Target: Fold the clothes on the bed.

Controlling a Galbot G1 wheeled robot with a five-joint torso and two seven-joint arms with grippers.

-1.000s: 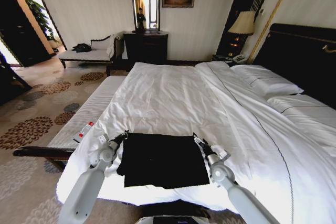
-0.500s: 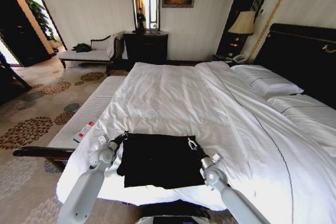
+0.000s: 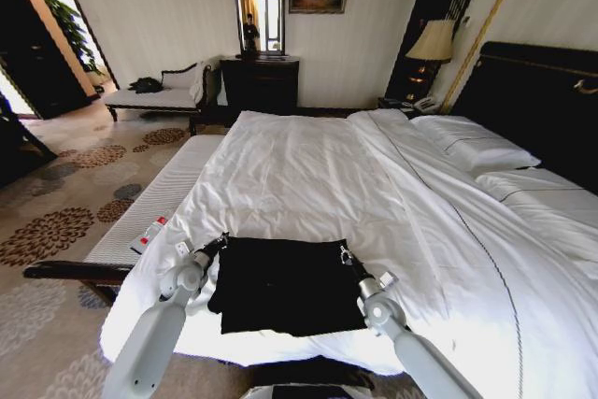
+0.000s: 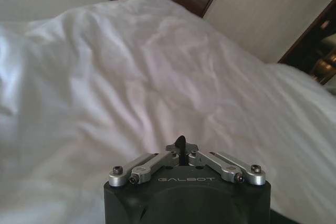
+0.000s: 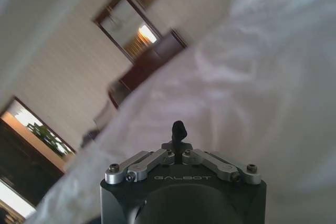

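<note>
Head view: the black T-shirt (image 3: 288,285) lies flat as a roughly rectangular folded shape on the near edge of the bed (image 3: 308,170), on the white duvet (image 3: 280,175). The left gripper (image 3: 222,239) sits at the shirt's far-left corner, at its edge; the right gripper (image 3: 343,252) sits at the far-right corner, over the shirt's edge (whether either tip actually pinches fabric cannot be told from here). Wrist views: the left gripper (image 4: 180,142) and the right gripper (image 5: 179,129) each show their black fingertips drawn together into a single point, with no gap but a bit of black cloth visible between them. A cushioned bench (image 3: 149,207) stands beside the bed on the robot's left.
</note>
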